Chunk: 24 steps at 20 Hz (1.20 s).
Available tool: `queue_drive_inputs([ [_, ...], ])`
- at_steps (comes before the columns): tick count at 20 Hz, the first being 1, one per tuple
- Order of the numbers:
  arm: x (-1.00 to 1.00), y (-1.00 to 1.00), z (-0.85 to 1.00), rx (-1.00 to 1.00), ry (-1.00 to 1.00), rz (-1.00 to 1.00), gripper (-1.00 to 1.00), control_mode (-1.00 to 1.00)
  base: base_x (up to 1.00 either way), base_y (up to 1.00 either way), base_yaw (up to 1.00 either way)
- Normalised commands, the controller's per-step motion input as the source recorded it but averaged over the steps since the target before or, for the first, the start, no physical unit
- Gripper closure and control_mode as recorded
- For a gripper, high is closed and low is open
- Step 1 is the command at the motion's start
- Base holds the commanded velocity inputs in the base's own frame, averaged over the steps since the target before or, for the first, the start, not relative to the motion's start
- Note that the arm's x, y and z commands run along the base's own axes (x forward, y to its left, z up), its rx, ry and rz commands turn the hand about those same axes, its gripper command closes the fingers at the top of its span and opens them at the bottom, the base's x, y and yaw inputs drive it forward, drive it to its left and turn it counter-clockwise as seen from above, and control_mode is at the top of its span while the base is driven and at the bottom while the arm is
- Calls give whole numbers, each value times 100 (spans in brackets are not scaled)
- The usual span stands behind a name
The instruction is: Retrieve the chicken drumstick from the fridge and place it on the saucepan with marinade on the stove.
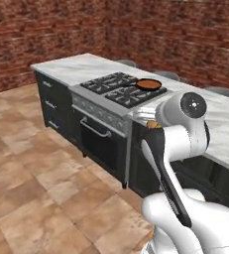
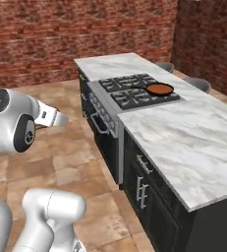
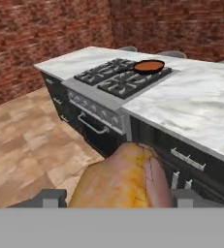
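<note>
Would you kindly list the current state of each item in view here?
chicken drumstick: held between the gripper's fingers, off the stove.
saucepan with marinade: upright on a far burner, orange-brown sauce inside, no drumstick in it.
stove: oven door shut.
gripper: shut on the drumstick.

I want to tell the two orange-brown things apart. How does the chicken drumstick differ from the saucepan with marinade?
The chicken drumstick is lumpy and golden-brown, held between the gripper fingers; the saucepan with marinade is round, shallow and black with flat sauce. The drumstick is off the island, the saucepan sits on the stove. Both are orange-brown.
</note>
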Motion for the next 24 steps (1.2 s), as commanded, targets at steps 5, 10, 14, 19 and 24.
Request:
queue_drive_inputs([
  [5, 0, 0, 0, 0, 0, 0, 100, 100, 41, 94, -62],
  [10, 0, 0, 0, 0, 0, 0, 100, 100, 36, 100, -65],
  [14, 0, 0, 0, 0, 0, 0, 100, 100, 32, 100, -68],
  [19, 0, 0, 0, 0, 0, 0, 100, 100, 20, 100, -68],
  [24, 0, 0, 0, 0, 0, 0, 100, 100, 2, 95, -65],
])
